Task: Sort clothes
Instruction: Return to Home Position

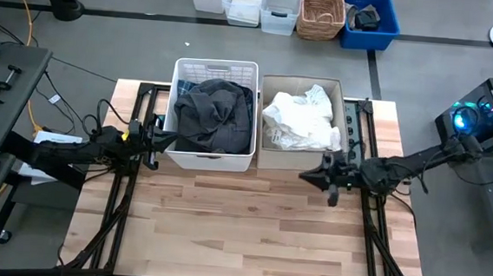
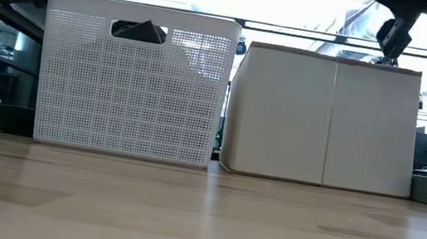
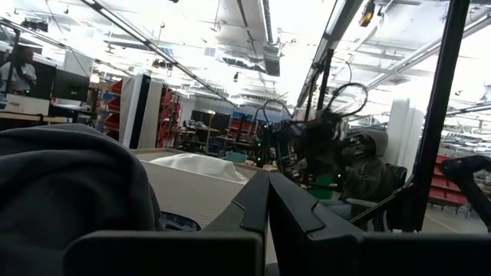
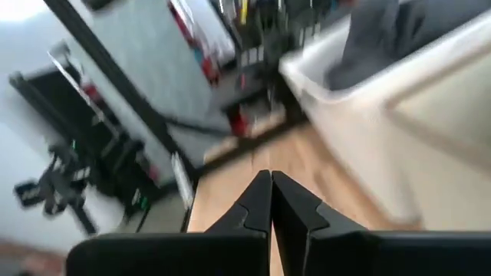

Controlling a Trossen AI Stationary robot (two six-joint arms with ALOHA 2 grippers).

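Dark grey and charcoal garments fill the white slatted basket; they also show in the left wrist view. White garments lie in the tan cardboard box. The green and plaid garments are hidden. My left gripper hangs at the basket's left wall, shut and empty. My right gripper is above the table just in front of the box's near right corner, shut and empty.
The basket and box stand side by side at the table's far edge. Bare wooden tabletop spreads in front of them. Bins and a wicker basket stand on the floor beyond the table.
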